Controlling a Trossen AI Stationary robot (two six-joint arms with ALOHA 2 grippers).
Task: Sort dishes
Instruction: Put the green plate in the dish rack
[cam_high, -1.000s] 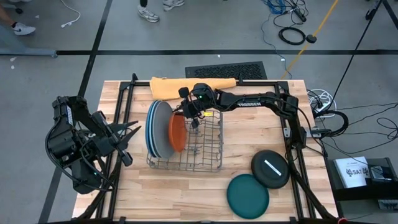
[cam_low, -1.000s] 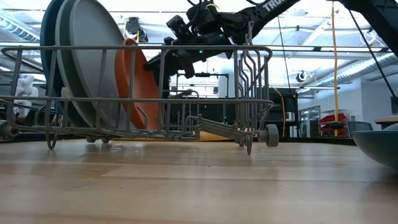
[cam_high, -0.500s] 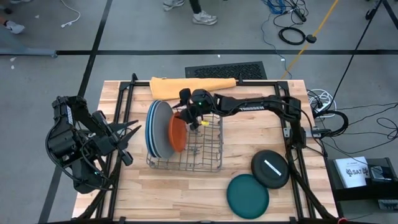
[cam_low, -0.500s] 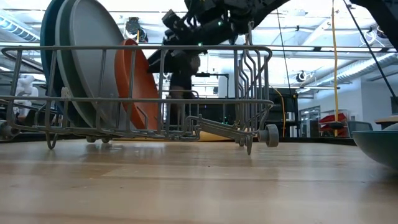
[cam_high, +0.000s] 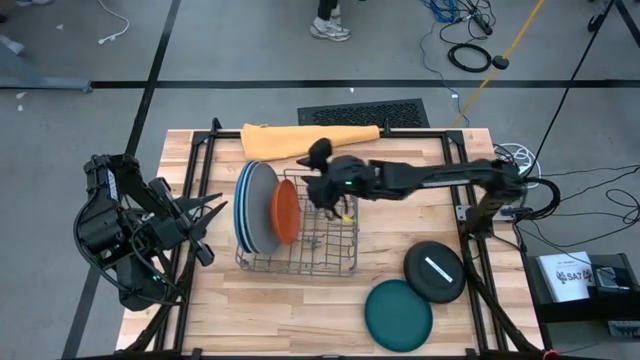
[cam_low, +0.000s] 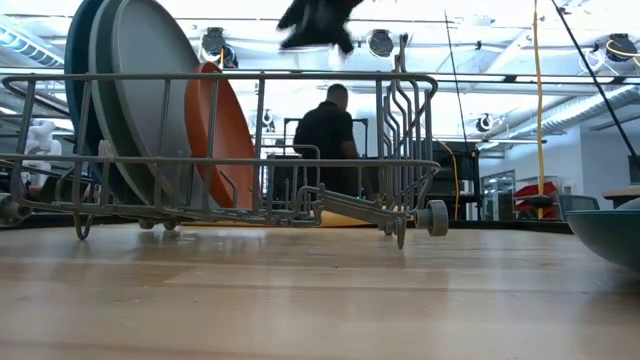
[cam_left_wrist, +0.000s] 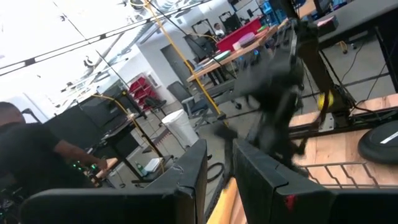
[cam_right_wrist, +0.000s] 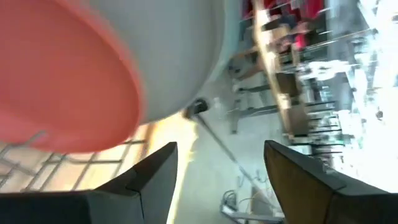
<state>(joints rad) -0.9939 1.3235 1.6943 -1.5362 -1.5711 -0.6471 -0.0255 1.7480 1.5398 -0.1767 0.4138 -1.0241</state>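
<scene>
the high view looks straight down on the whole table (cam_high: 300, 300), wire rack (cam_high: 330, 250) mid-frame. the low view sits at table-top height, close to that same rack (cam_low: 300, 150), facing level into the room, where a person (cam_low: 330, 140) stands. the left wrist view peers across from the table's left edge toward the right arm (cam_left_wrist: 280, 106). the right wrist view is tight above the rack, orange plate (cam_right_wrist: 56, 81) at its left, shared with both wide views.

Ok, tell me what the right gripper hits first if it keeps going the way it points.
Probably nothing close by. The right gripper is open and empty, and the orange plate in the rack is off to the left in its wrist view, not ahead, the grey plate behind it. Depth is unclear.
</scene>
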